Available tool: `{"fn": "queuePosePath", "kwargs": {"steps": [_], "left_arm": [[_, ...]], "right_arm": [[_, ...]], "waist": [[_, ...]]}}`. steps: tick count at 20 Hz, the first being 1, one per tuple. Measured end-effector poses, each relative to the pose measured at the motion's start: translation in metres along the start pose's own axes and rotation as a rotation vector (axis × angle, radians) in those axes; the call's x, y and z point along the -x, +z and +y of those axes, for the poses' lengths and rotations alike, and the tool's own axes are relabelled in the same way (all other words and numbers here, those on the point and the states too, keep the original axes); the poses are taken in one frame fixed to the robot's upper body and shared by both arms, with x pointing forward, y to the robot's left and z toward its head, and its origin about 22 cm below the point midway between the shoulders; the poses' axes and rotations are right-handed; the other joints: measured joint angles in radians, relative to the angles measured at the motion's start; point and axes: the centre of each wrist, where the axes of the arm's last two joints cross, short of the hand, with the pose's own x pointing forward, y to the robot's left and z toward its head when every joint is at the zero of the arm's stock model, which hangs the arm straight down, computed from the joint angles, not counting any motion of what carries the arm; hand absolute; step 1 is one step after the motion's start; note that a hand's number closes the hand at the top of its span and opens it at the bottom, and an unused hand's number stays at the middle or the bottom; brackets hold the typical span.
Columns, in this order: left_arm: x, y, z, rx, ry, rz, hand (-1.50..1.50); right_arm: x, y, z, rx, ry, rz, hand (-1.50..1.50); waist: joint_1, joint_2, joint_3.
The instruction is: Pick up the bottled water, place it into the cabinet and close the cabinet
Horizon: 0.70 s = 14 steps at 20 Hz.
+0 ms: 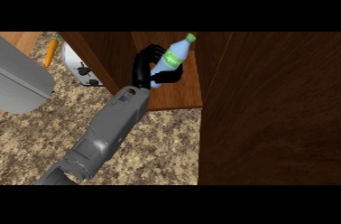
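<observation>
A: What shows nearest the lower edge of the head view?

B: A grey forearm (106,133) comes in from the lower left and runs up and to the right across the speckled desk (160,146). Which of the robot's arms it is cannot be told from this view. To its right, a wide dark wooden cabinet door (273,110) fills that side of the view from top to bottom.

A: And where the forearm ends?

B: It ends in a black hand (143,69), which reaches over the front edge of the cabinet shelf (186,94). The fingers and thumb are curled round the bottled water (170,60), so the hand is clamped on it.

A: How does the bottle sit?

B: It is tilted, its green cap (191,37) pointing up and to the right, its lower end hidden in the hand. It is pale blue with a green label. It lies over the shelf, inside the open cabinet; whether it touches the wood cannot be told.

A: What lies farther back?

B: On the left, a large grey rounded thing (23,83) cuts into the view. Beyond it, a white toaster (78,67) stands just beside the cabinet's side wall (100,56). An orange carrot (50,51) lies near the top left corner. Only one hand shows.
</observation>
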Motion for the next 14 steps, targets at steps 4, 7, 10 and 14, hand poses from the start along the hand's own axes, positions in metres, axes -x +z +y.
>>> {"fn": "queuePosePath", "kwargs": {"steps": [4, 7, 10, 14], "left_arm": [[0.003, -0.006, 0.004, -0.062, -0.124, -0.009, -1.5], [-0.001, -0.014, 0.008, -0.115, -0.176, -0.021, -1.5], [-0.004, -0.017, 0.009, -0.129, -0.18, -0.044, -1.5], [-0.02, -0.024, 0.007, -0.112, -0.092, -0.108, 1.5]], "right_arm": [[0.0, 0.001, -0.001, -0.006, -0.008, -0.004, -1.5], [0.0, 0.001, -0.002, -0.014, -0.01, -0.009, -1.5], [0.001, -0.001, -0.003, -0.022, -0.013, -0.021, -1.5], [0.002, -0.001, -0.003, -0.026, -0.018, -0.021, -1.5]], "waist": [[-0.005, 0.004, 0.0], [-0.009, 0.008, -0.001], [-0.011, 0.011, -0.001], [-0.009, 0.013, -0.002]]}}
